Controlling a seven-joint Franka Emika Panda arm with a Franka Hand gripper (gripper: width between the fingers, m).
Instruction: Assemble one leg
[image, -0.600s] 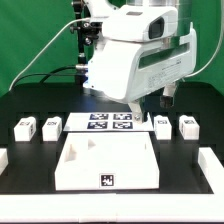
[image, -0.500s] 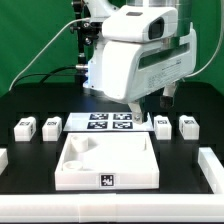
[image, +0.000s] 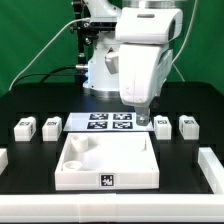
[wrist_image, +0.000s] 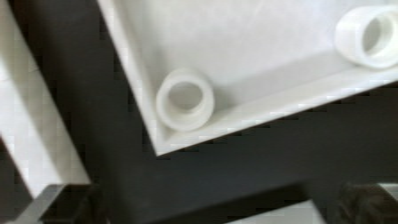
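Observation:
Four legs, small white tagged blocks, stand in a row in the exterior view: two on the left (image: 24, 127) (image: 51, 125) and two on the right (image: 162, 125) (image: 188, 125). The large white board with round corner sockets (image: 108, 160) lies in front of them. My gripper (image: 142, 116) hangs high by the board's near right corner, well in front of the legs and touching nothing. In the wrist view the gripper (wrist_image: 214, 205) is open and empty, with its dark fingertips (wrist_image: 54, 203) wide apart. Below it lie the board's corner and a round socket (wrist_image: 185, 100). No leg shows in the wrist view.
The marker board (image: 100, 123) lies behind the large board, between the two pairs of legs. White rails stand at the table's left (image: 3, 158), right (image: 212, 166) and front (image: 110, 206) edges. A second socket (wrist_image: 374, 35) shows in the wrist view.
The arm's white hand has turned, so it looks narrower. The legs and the boards have not moved.

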